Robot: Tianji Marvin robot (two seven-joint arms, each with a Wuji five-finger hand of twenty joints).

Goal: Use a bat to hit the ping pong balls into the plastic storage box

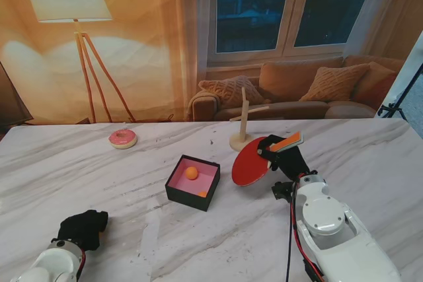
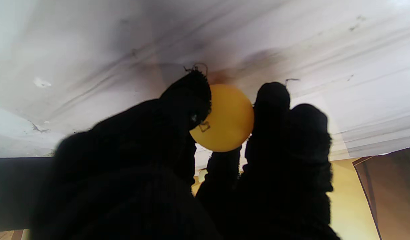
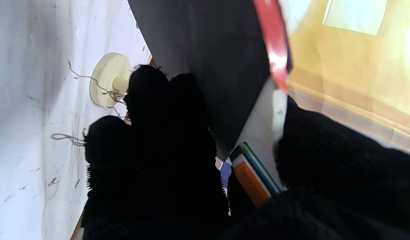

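A black storage box (image 1: 173, 192) with a pink inside sits mid-table; an orange ball (image 1: 192, 173) lies in it, and a second orange shape (image 1: 201, 193) shows at its near corner. My right hand (image 1: 285, 157) is shut on the bat's handle (image 1: 287, 142), holding the red blade (image 1: 251, 163) just right of the box. In the right wrist view the black glove (image 3: 165, 146) wraps the handle (image 3: 255, 176) under the blade's black face (image 3: 218, 43). My left hand (image 1: 82, 228) rests near the front left edge, fingers (image 2: 178, 110) closed around an orange ball (image 2: 225, 118) against the table.
A wooden stand (image 1: 242, 127) with a round base (image 3: 106, 78) rises just behind the bat. A pink donut (image 1: 123, 138) lies at the far left. The marble table (image 1: 370, 156) runs wide on both sides; a sofa and window backdrop stands behind it.
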